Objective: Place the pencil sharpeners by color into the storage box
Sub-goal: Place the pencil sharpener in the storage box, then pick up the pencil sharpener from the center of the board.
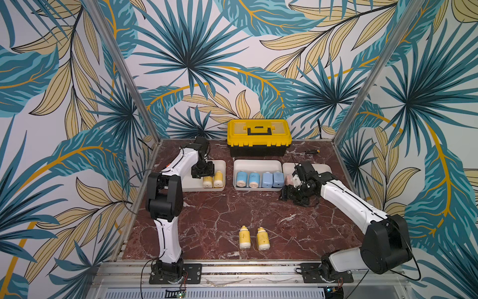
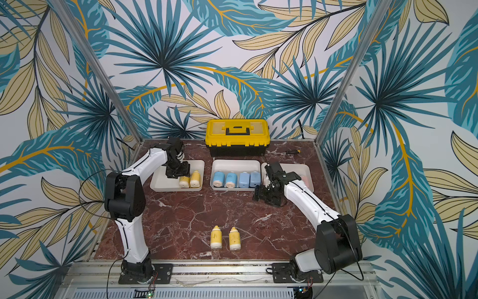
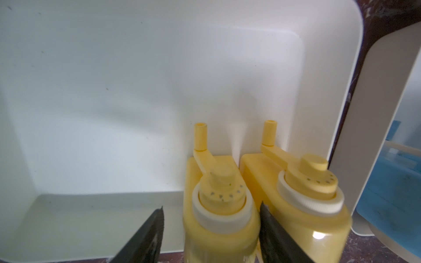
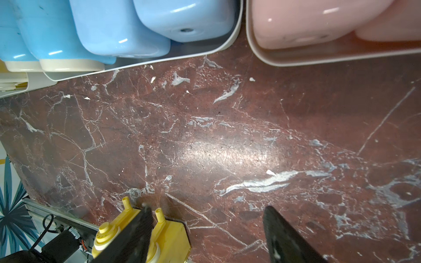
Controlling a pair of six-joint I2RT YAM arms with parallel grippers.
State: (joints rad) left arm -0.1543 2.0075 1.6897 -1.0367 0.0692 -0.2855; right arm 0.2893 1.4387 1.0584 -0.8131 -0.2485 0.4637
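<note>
Three white trays of smooth plastic with rounded corners stand in a row with narrow gaps between them: left (image 1: 221, 163), middle (image 1: 257, 161), right (image 1: 323, 167).

Four yellow sharpeners are in view. One (image 3: 218, 218) lies in the left tray between the fingers of the left gripper (image 3: 211, 206), which is released. One finger (image 3: 150, 227) stands clear of it with tray floor showing between. The other sits in the slit between it and a second (image 3: 307, 205), which lies just outside that finger against the tray's end wall. Past the clear finger the tray floor is bare to its far wall. Both have ribbed white collars and small crank handles.

Two more (image 1: 244, 236) lie side by side on the table (image 4: 205, 136), veined red marble. The right gripper (image 4: 208, 208) is spread wide over bare marble with nothing between its fingers. Beyond its fingertips are the rims of the middle and right trays.

Four blue sharpeners (image 1: 254, 179) fill the middle tray. Two glossy pink sharpeners (image 4: 307, 22) show in the right tray. The arm hides the rest.
</note>
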